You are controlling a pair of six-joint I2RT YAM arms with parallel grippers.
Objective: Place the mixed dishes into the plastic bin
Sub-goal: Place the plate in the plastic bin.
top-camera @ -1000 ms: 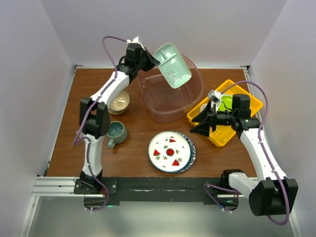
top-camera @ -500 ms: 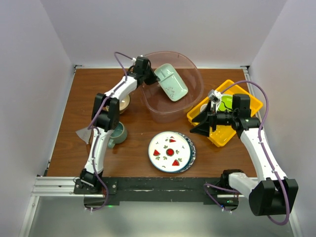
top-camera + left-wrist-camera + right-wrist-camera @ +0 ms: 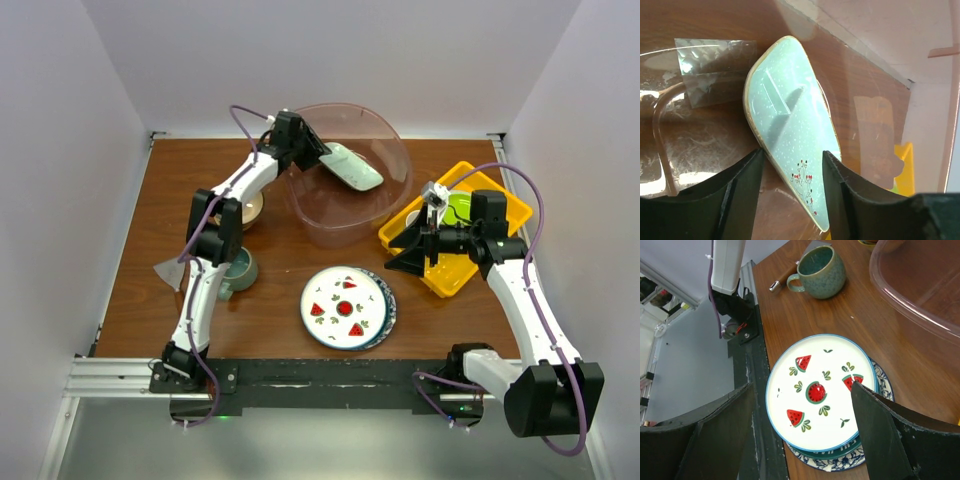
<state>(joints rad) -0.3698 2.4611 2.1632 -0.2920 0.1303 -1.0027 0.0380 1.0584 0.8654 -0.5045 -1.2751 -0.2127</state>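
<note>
Mint tray (image 3: 785, 125) lies inside the plastic bin (image 3: 385, 135), near its middle, w/ a small red-flower print at one end. L gripper (image 3: 792, 151) is over the bin's left rim, fingers apart, not pinching the tray. Clear sticker (image 3: 715, 60) on the bin wall, writing unreadable. R gripper (image 3: 801, 385) is right-front of the bin, fingers wide, holding nothing. Fruit plate (image 3: 343, 306) sits in front of the bin; teal mug (image 3: 237, 267) is left-front of it.
</note>
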